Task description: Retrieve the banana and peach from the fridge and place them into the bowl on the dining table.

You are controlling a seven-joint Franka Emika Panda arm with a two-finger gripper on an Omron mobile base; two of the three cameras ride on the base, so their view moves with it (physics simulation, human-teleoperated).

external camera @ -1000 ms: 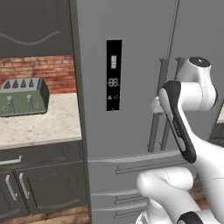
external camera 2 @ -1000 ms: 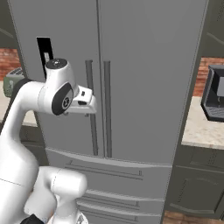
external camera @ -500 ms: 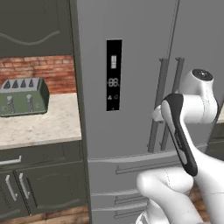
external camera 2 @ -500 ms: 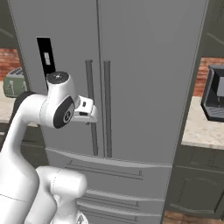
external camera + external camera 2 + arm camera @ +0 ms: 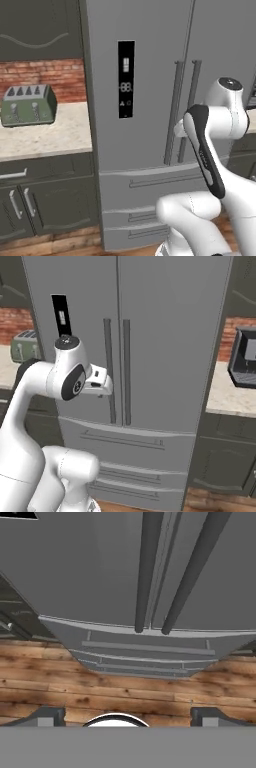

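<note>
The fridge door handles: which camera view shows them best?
The right base view: both long door handles show nearly full length, with the white arm overlapping a little. In the left base view the arm hides a small part of them. The hand view gives their lower ends, close up.

Kitchen: fridge (image 5: 150, 100), toaster (image 5: 27, 104), stone counter (image 5: 45, 137), brick backsplash (image 5: 45, 77).

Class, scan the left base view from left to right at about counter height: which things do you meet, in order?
Green toaster → stone counter → the fridge's black display panel → its two bar handles → the robot's white arm.
</note>
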